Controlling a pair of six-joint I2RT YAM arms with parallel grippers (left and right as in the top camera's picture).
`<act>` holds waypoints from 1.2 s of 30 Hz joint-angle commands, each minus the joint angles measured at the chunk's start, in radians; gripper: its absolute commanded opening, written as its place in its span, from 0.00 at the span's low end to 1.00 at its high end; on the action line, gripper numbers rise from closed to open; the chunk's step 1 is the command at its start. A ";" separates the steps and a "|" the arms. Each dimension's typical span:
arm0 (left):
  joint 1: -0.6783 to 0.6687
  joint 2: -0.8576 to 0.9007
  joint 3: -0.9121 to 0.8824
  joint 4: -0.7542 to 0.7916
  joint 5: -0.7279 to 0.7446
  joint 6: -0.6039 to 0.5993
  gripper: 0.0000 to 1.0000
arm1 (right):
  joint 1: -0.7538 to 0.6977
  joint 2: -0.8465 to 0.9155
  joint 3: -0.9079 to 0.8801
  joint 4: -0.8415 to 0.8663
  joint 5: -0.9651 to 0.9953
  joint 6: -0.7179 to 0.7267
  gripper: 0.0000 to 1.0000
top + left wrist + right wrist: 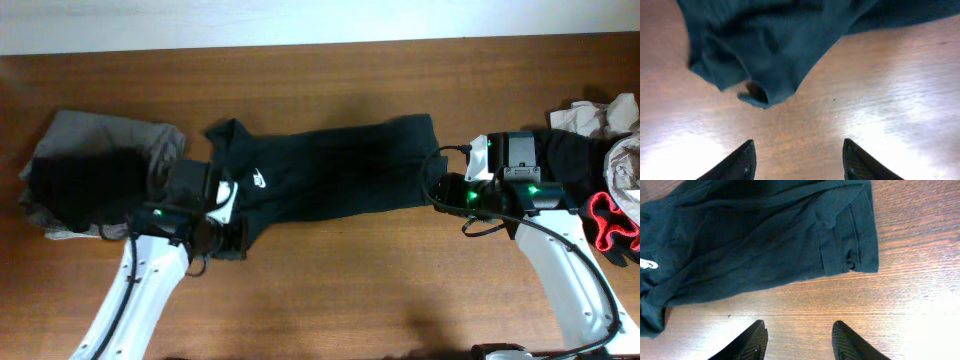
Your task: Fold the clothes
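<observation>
So the black T-shirt (330, 170) lies stretched left-to-right across the tabletop (330, 290), with a hand at each end. The left hand (797, 150) is by the sleeve, the right hand (799, 330) by the hem. Both are released and empty, cloth just ahead of them.

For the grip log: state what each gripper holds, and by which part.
Nothing is held. Left gripper and right gripper both stand open over the table, short of the black T-shirt.

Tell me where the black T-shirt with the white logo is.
Overhead view: the black T-shirt lies across the middle of the wooden table, its left end beside the grey garment, the red-trimmed garment to its right.
</observation>
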 commanded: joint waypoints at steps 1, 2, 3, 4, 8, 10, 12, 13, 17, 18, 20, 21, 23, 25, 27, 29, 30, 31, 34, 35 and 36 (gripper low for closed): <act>0.021 0.001 -0.067 0.072 0.009 -0.066 0.55 | -0.001 0.000 0.009 -0.005 0.016 -0.003 0.47; 0.026 0.001 -0.084 0.100 0.006 -0.076 0.56 | -0.001 0.000 0.009 -0.007 0.015 -0.003 0.47; 0.033 0.001 -0.101 0.130 0.010 -0.082 0.57 | -0.001 0.000 0.009 -0.010 0.016 -0.003 0.47; 0.036 0.001 -0.116 0.150 0.011 -0.089 0.57 | -0.001 0.000 0.009 -0.012 0.016 -0.003 0.47; 0.037 0.005 -0.196 0.234 0.011 -0.100 0.57 | -0.001 0.000 0.009 -0.018 0.016 -0.003 0.47; 0.037 0.012 -0.226 0.279 0.011 -0.101 0.57 | -0.001 0.000 0.009 -0.018 0.016 -0.003 0.47; 0.037 0.025 -0.240 0.316 0.010 -0.102 0.56 | -0.001 0.000 0.009 -0.018 0.016 -0.003 0.47; 0.037 0.034 -0.240 0.331 0.006 -0.102 0.56 | -0.001 0.000 0.009 -0.018 0.016 -0.003 0.47; 0.037 0.063 -0.240 0.381 0.007 -0.102 0.48 | -0.001 0.000 0.009 -0.024 0.016 -0.003 0.47; 0.037 0.067 -0.240 0.387 0.007 -0.102 0.44 | -0.001 0.000 0.009 -0.027 0.016 -0.003 0.47; 0.037 0.068 -0.240 0.387 0.011 -0.102 0.31 | -0.001 0.000 0.009 -0.033 0.016 -0.004 0.47; 0.037 0.068 -0.240 0.387 0.011 -0.102 0.23 | -0.001 0.000 0.009 -0.034 0.016 -0.012 0.47; 0.037 0.068 -0.240 0.387 0.010 -0.098 0.14 | -0.001 0.000 0.009 -0.035 0.016 -0.025 0.47; 0.037 0.068 -0.240 0.387 0.010 -0.098 0.06 | -0.001 0.000 0.008 -0.034 0.016 -0.025 0.47; 0.037 0.068 -0.238 0.383 0.015 -0.099 0.01 | -0.001 0.000 0.008 -0.034 0.016 -0.025 0.47; 0.037 0.068 -0.224 0.364 0.023 -0.098 0.00 | -0.001 0.000 0.008 -0.033 0.016 -0.025 0.47; 0.037 0.068 -0.212 0.352 0.025 -0.098 0.00 | -0.001 0.000 0.008 -0.032 0.016 -0.025 0.47; 0.037 0.067 -0.198 0.337 0.026 -0.089 0.01 | -0.001 0.000 0.008 -0.032 0.016 -0.025 0.47; 0.037 0.060 -0.135 0.274 0.033 -0.063 0.01 | -0.001 0.000 0.008 -0.032 0.031 -0.025 0.47; 0.037 0.055 -0.109 0.253 0.033 -0.049 0.01 | -0.001 0.000 0.008 -0.032 0.040 -0.025 0.47; 0.037 0.053 -0.087 0.235 0.033 -0.049 0.01 | -0.001 0.000 0.008 -0.032 0.042 -0.025 0.47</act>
